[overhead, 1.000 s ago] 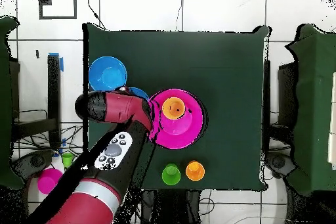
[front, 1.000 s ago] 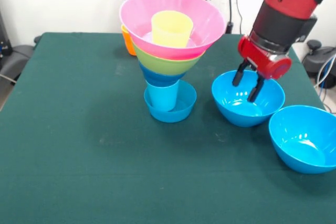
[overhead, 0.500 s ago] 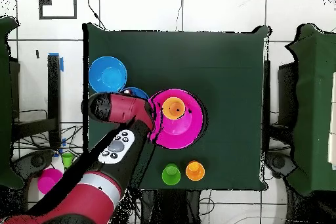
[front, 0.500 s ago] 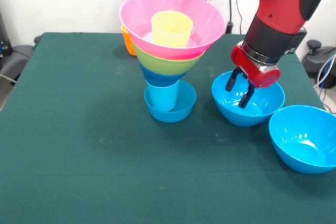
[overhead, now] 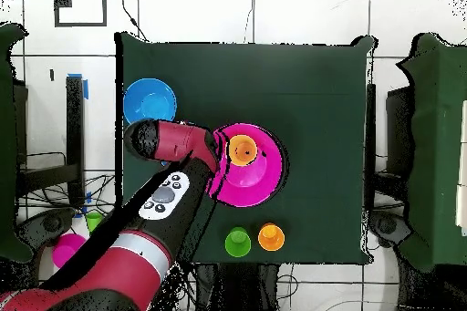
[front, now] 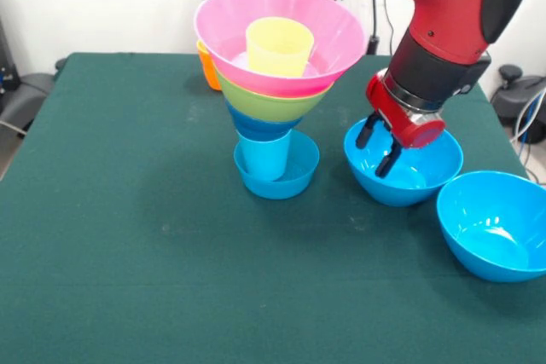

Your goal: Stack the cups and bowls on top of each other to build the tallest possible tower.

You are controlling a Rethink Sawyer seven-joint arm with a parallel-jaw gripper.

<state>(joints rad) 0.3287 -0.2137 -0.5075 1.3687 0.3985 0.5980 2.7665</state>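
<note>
The tower (front: 275,83) stands mid-table: a small blue bowl (front: 294,176) at the bottom, a light blue cup (front: 264,156), then blue, lime green (front: 271,105) and pink (front: 324,36) bowls widening upward, with a yellow cup (front: 279,46) inside the pink one. Seen from overhead, the pink bowl (overhead: 251,172) hides everything beneath it. My gripper (front: 375,148) is open, its fingers hanging over the left part of a large blue bowl (front: 422,172) to the right of the tower, holding nothing. Another large blue bowl (front: 495,223) sits at the right edge.
An orange cup (front: 207,66) stands behind the tower. Overhead, a green cup (overhead: 238,242) and the orange cup (overhead: 271,236) stand near the table's bottom edge. A blue bowl (overhead: 150,102) lies at upper left, and my arm (overhead: 169,143) covers the bowl beside it.
My gripper has moved left across the blue bowl toward the tower, staying open. The tower and bowls have not moved.
</note>
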